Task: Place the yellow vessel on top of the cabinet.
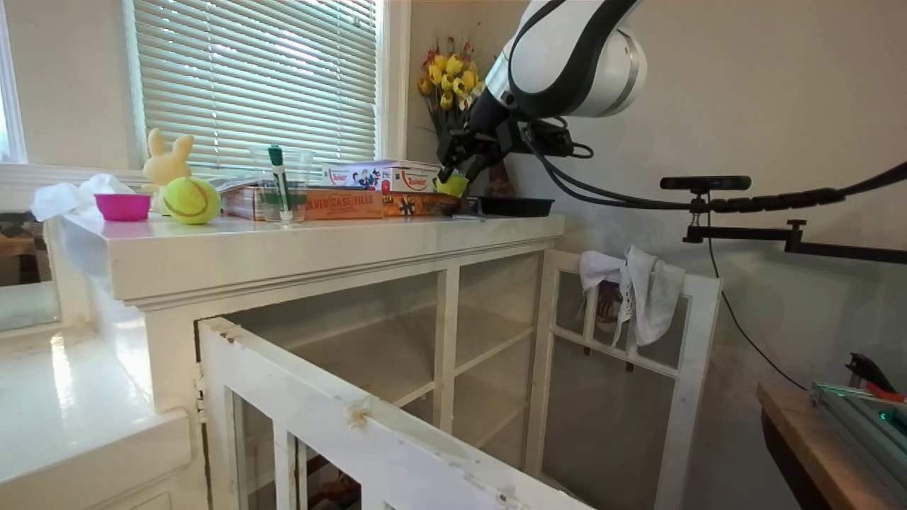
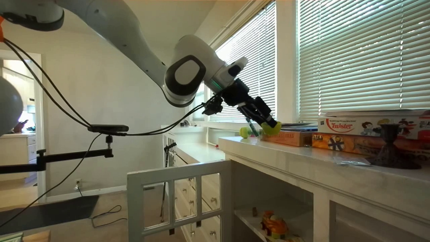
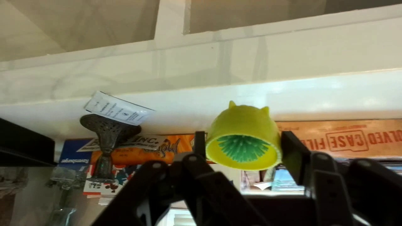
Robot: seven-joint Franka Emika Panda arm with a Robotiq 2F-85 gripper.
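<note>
Hand [image 3: 244, 143] snug against both sides of yellow vessel [image 3: 245, 121], clear air beneath, near front edge of cabinet [image 1: 340, 246].

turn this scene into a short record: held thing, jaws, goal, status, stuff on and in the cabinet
held thing: yellow vessel, green bristles inside
jaws: closed on the vessel from two sides
goal: top of the cabinet
status: vessel in the air, not yet set down
on top: pink bowl, yellow-green ball, orange case-files box, dark stand
inside cabinet: orange toy vehicle
</note>
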